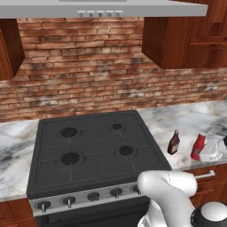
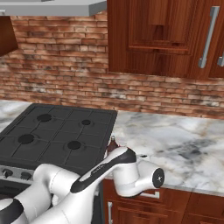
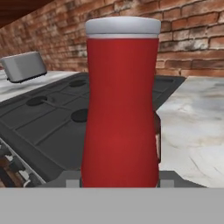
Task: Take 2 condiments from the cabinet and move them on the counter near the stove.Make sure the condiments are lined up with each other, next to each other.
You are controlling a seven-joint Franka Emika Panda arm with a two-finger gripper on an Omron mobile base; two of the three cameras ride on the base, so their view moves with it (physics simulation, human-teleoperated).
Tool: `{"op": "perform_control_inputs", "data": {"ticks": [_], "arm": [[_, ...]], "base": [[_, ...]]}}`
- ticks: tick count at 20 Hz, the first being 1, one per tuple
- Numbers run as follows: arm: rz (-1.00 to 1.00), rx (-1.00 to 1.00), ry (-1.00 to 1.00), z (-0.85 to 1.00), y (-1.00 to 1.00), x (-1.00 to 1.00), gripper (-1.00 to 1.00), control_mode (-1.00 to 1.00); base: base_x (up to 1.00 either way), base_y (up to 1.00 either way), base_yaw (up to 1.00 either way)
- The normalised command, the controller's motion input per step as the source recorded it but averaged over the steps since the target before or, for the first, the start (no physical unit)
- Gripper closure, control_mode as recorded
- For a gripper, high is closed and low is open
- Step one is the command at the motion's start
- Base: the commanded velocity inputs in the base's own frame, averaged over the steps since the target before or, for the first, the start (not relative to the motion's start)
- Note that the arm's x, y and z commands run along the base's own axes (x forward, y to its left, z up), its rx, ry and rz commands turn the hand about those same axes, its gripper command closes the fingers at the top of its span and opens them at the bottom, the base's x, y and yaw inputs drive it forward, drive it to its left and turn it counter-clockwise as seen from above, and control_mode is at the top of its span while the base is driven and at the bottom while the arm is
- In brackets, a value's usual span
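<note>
A slim red bottle (image 3: 120,105) with a white cap stands close before the hand camera, and my gripper (image 3: 120,183) is shut on its lower body. In the left base view this red bottle (image 1: 197,147) leans slightly, low over the marble counter (image 1: 186,119), held from the right by the gripper (image 1: 207,150). The dark maroon bottle (image 1: 173,142) stands upright on the counter just left of it, close to the right edge of the black stove (image 1: 93,148). A sliver of the maroon bottle (image 3: 157,135) shows behind the red one. My arm hides most of the maroon bottle (image 2: 112,143) in the right base view.
A reddish-brown wall cabinet (image 1: 177,40) hangs above the counter on the right, with a range hood (image 1: 102,9) over the stove. A silver toaster (image 3: 24,65) sits on the counter beyond the stove's far side. The brick wall (image 1: 84,75) bounds the back.
</note>
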Motion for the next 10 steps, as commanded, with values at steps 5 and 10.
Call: {"op": "perform_control_inputs", "data": {"ticks": [5,10], "arm": [[0.03,0.01,0.0,-0.12,0.0,0.15,1.0,-1.0],[0.02,0.02,0.0,-0.05,0.0,0.17,1.0,-1.0]], "base": [[0.0,0.0,0.0],[0.0,0.0,0.0]]}}
